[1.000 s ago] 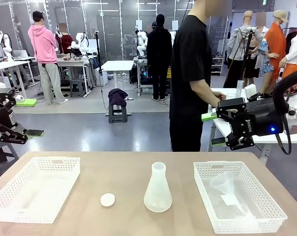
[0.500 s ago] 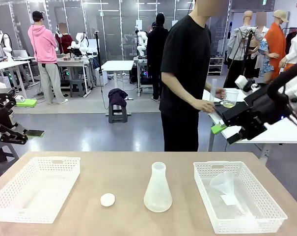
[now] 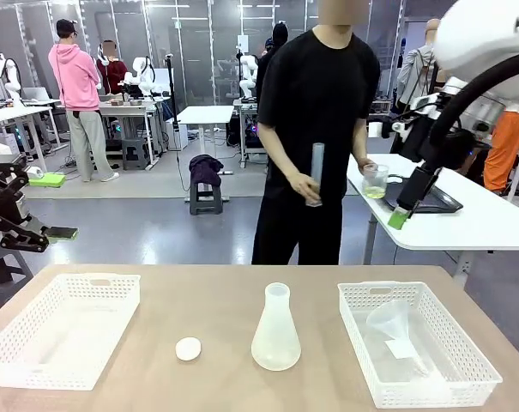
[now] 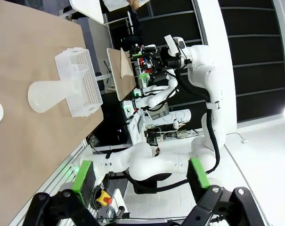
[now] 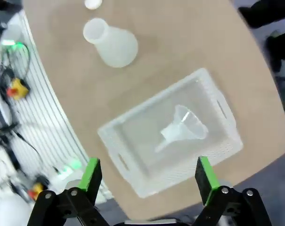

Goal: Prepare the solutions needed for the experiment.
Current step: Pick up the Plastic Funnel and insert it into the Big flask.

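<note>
Across the table a person holds a small beaker with the pale yellow-green solutions in one hand and a clear cylinder in the other. A frosted conical flask stands upright at mid-table, with a white round stopper to its left. My right gripper hangs high at the right, open and holding nothing, looking down on the right basket. My left gripper rests off the table's left edge, also open and holding nothing.
A white basket at the right holds a clear funnel. Another white basket sits at the left. A white table stands behind the person at the right.
My right arm has moved to the right at the same height, its gripper turning downward. The person has turned from the back table toward mine, carrying the beaker and cylinder. The left arm has stayed still.
</note>
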`<state>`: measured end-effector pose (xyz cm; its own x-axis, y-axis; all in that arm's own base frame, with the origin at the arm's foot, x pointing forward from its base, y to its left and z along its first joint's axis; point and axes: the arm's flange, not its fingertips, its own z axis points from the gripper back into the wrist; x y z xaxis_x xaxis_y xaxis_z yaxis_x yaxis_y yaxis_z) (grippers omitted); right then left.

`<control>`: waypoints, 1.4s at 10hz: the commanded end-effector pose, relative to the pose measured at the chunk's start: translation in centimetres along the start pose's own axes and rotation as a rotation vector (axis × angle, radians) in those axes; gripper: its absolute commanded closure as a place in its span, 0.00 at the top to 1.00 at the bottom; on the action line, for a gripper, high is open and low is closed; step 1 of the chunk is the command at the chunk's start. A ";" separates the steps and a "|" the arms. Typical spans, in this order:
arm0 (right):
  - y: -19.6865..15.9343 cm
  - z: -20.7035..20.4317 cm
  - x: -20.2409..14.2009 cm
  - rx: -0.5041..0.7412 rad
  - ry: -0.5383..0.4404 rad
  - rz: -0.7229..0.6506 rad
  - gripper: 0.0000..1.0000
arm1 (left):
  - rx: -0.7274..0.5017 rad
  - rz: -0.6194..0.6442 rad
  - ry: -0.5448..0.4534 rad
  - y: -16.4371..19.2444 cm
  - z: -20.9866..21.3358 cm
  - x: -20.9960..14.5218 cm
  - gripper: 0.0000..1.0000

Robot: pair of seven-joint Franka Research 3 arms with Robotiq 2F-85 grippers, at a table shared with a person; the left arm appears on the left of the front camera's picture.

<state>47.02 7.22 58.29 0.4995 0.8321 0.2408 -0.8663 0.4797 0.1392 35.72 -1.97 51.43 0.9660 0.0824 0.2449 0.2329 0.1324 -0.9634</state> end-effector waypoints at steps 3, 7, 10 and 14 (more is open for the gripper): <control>-1.2 -1.1 0.2 -0.047 0.207 0.539 1.00 | -0.018 -0.008 0.002 -0.2 0.0 -0.1 1.00; -0.4 -0.8 1.3 -0.013 0.144 0.304 1.00 | -0.018 -0.008 0.002 -0.2 0.0 -0.1 1.00; -0.7 -0.9 1.2 -0.014 0.159 0.326 1.00 | -0.018 -0.008 0.002 -0.2 0.0 -0.1 1.00; -3.2 -6.2 2.7 0.013 0.289 0.570 1.00 | -0.018 -0.008 0.002 -0.2 0.0 -0.1 1.00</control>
<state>50.15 10.01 53.39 0.0171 0.9994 0.0301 -0.9955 0.0142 0.0932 35.70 -1.97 51.42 0.9661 0.0820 0.2447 0.2327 0.1326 -0.9635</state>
